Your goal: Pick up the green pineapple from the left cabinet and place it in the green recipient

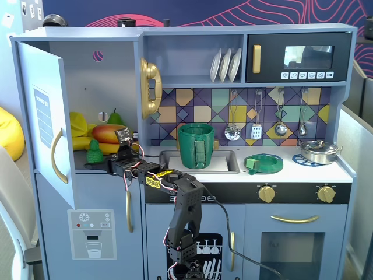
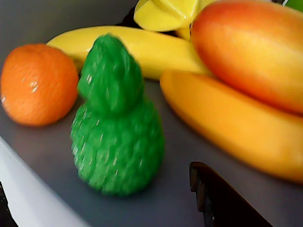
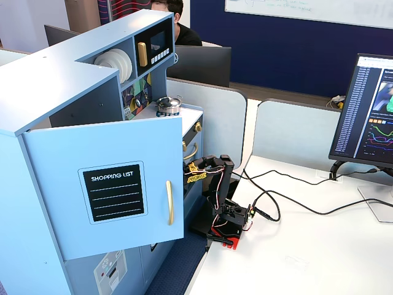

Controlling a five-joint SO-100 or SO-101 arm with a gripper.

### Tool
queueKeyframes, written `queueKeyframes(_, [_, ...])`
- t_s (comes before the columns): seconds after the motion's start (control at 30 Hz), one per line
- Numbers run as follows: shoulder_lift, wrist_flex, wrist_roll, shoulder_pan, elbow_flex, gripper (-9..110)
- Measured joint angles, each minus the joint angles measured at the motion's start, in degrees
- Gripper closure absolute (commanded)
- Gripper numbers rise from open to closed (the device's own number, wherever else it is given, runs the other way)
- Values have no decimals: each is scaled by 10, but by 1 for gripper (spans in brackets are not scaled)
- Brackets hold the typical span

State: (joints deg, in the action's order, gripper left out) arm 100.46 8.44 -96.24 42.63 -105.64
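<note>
The green pineapple (image 1: 94, 151) stands upright on the shelf of the left cabinet (image 1: 105, 87), whose door (image 1: 46, 111) is swung open. In the wrist view the pineapple (image 2: 116, 127) fills the middle, just ahead of and between my spread jaws. My gripper (image 1: 104, 164) reaches into the cabinet at shelf height and is open and empty (image 2: 99, 189); one black finger (image 2: 222, 201) shows at the lower right. The green recipient (image 1: 196, 146) stands in the sink, to the right in the fixed view.
An orange (image 2: 38, 82), bananas (image 2: 142, 47) and a mango (image 2: 251, 52) crowd the shelf behind the pineapple. A green pear (image 1: 115, 118) stands at the back. A low green dish (image 1: 263, 163) and a metal pan (image 1: 319, 150) sit on the counter. The open door (image 3: 116, 192) hides my gripper in a fixed view.
</note>
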Motion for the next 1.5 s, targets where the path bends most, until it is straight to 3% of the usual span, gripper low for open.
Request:
queueKeyframes(0.37, [-119, 11, -1, 0, 121, 60])
queueKeyframes(0.47, [-146, 11, -1, 0, 150, 72])
queueKeyframes(0.57, [-167, 11, -2, 1, 174, 102])
queueKeyframes(0.87, [-172, 4, -33, 5, 189, 102])
queueKeyframes(1.13, [80, -162, -131, 4, 36, 102])
queueKeyframes(1.5, [450, -419, -134, -72, -73, 102])
